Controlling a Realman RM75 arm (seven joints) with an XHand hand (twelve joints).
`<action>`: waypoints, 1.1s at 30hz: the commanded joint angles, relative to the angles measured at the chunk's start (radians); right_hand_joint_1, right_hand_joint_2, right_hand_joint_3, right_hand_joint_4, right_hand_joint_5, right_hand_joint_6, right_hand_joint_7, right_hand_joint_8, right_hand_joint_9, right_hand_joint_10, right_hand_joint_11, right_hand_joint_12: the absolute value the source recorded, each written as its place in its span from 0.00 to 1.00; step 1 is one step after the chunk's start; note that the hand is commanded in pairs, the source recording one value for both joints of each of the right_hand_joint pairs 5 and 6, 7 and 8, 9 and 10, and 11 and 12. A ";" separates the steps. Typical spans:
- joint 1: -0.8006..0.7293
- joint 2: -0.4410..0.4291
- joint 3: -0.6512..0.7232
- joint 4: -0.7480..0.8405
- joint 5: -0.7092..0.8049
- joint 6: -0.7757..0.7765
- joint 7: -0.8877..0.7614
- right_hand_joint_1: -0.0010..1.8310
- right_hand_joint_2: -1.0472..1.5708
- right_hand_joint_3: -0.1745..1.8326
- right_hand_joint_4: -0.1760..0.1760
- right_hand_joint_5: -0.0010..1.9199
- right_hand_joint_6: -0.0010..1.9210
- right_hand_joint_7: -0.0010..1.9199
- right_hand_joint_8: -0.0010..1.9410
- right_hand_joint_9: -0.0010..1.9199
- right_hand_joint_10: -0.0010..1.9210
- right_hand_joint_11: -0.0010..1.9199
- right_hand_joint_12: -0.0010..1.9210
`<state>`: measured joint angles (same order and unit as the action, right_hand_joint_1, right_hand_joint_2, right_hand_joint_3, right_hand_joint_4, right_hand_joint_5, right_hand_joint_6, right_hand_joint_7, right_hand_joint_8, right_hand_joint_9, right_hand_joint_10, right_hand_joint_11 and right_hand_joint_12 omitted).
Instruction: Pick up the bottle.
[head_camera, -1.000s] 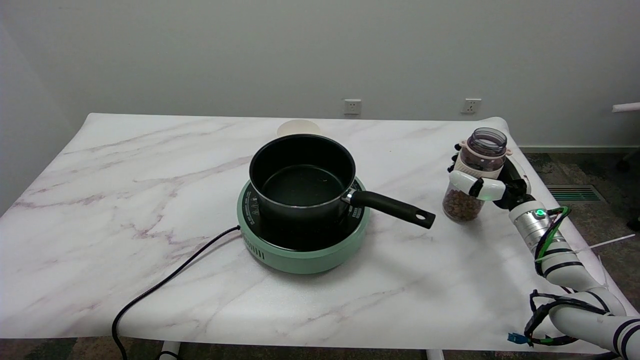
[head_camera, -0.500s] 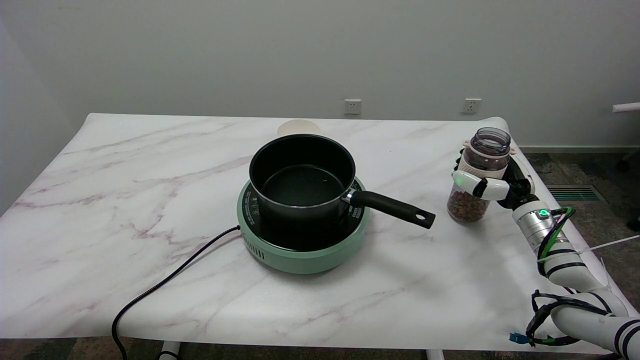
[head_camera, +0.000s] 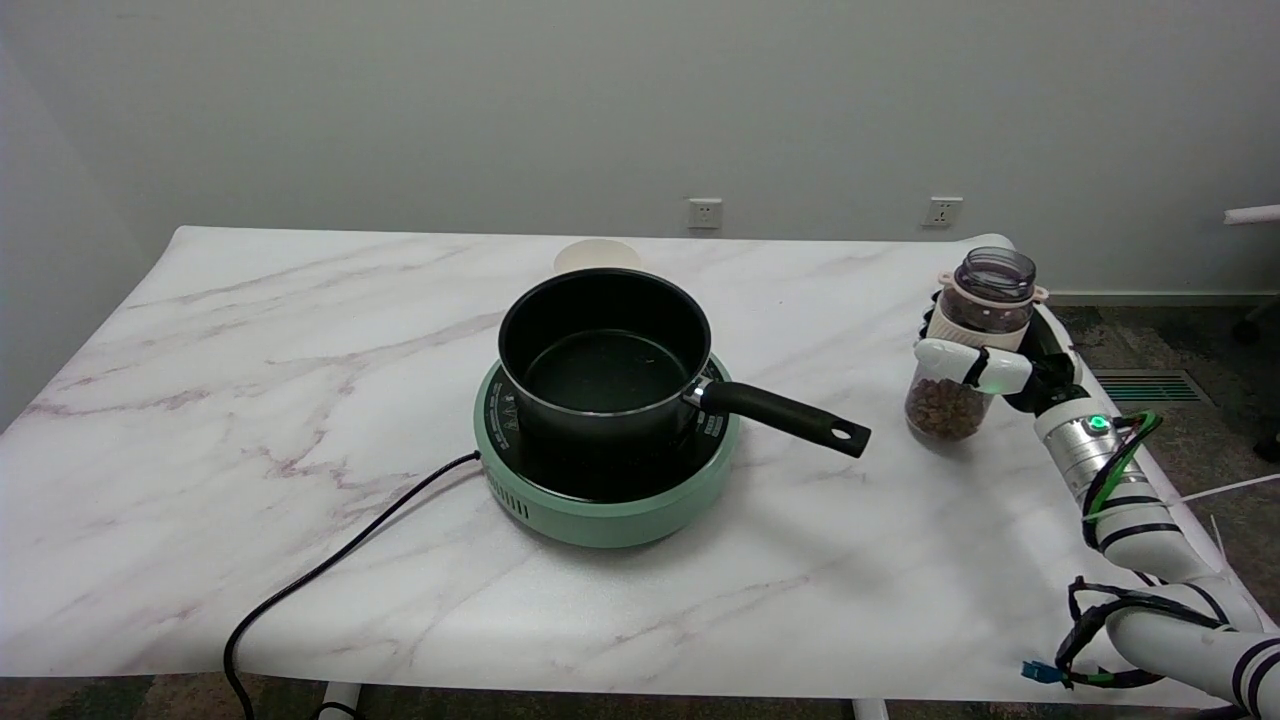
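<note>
Head view showed, nearest me, a black power cord trailing off the marble table's front edge to a green induction cooker carrying a black saucepan. Further right, the right hand was wrapped around an uncapped bottle of brown pellets, near the table's right edge; whether its base was clear of the marble I couldn't tell. Any tilt could spill pellets from the open mouth, and a loose grip might drop it over the edge. At the back lay a pale round lid
</note>
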<state>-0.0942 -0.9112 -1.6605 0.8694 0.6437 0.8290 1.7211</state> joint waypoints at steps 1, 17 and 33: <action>0.074 0.045 0.030 0.018 -0.066 0.001 0.006 0.76 0.91 0.27 0.50 1.00 1.00 0.99 0.98 0.74 0.74 0.65 0.65; 0.257 0.074 -0.036 0.013 -0.227 -0.047 0.018 0.77 0.90 0.28 0.50 1.00 1.00 1.00 0.99 0.75 0.75 0.66 0.66; 0.337 0.086 -0.038 0.095 -0.357 -0.075 0.008 0.79 0.92 0.34 0.50 1.00 1.00 1.00 0.99 0.77 0.77 0.67 0.67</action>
<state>0.1476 -0.8430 -1.6896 0.8994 0.4152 0.7830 1.7330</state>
